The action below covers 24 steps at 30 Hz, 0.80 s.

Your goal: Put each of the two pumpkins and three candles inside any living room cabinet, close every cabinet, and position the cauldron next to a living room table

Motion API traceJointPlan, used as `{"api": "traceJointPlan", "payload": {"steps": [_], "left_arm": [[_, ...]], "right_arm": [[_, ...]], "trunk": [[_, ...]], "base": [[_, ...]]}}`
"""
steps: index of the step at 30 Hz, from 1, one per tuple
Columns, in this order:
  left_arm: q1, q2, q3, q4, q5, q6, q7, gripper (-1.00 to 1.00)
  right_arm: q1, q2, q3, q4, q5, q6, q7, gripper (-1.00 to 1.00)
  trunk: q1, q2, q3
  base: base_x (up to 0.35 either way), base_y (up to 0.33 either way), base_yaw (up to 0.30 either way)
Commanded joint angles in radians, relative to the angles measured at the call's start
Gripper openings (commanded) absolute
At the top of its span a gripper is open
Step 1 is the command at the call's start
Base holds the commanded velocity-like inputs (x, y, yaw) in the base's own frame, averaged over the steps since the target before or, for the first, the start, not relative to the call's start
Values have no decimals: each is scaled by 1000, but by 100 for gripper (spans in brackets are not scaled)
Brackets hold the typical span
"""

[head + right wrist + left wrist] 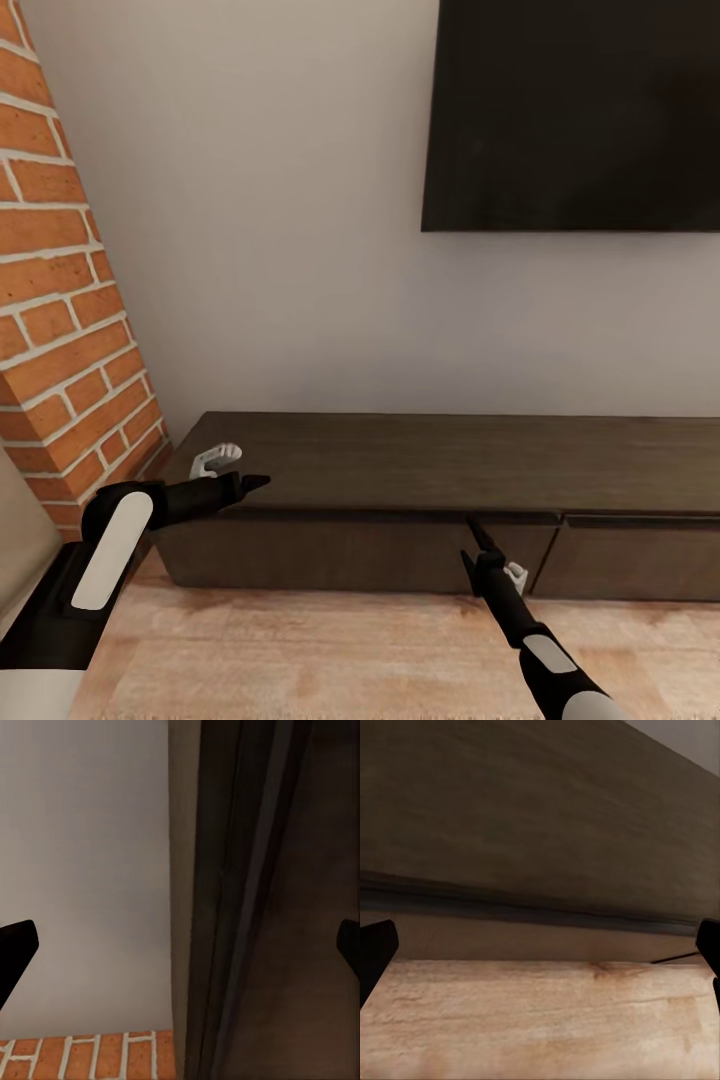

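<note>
The cabinet (440,462) is a long low dark-brown unit against the wall, and its two wide fronts look shut. My left gripper (250,484) hovers at the cabinet's left end, by the front edge of its top, open and empty. In the left wrist view the left gripper (544,945) shows spread fingertips (376,949) facing the cabinet front (540,817). My right gripper (477,535) points at the upper edge near the seam between the two fronts. In the right wrist view the right gripper (184,945) is open and close to the cabinet (300,907). Pumpkins, candles, cauldron and table are out of view.
A black TV (580,110) hangs on the grey wall above the cabinet. A brick wall (60,330) juts out at the left, close to my left arm. Light wood floor (330,650) lies in front of the cabinet.
</note>
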Motion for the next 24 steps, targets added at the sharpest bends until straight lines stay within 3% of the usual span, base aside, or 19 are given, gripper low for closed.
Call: {"api": "traceJointPlan", "payload": {"steps": [1,4,9,24], "left_arm": [[-1,0,0,-1,10,3,8,100],[-1,0,0,-1,10,3,8,100],[-1,0,0,-1,10,3,8,100],[-1,0,-1,-1,10,3,8,100]], "right_arm": [[0,0,-2,-3,-8,9,4,100],[0,0,-2,-5,-8,9,13,100],[1,-1,-1,-7,-7,12,99,100],[2,-1,-1,-7,-6,13,173,100]], "trunk": [[0,-1,-5],[2,-1,-17],[4,-3,-36],[11,-6,-94]], "base": [[0,0,0],[0,0,0],[0,0,0],[0,0,0]]}}
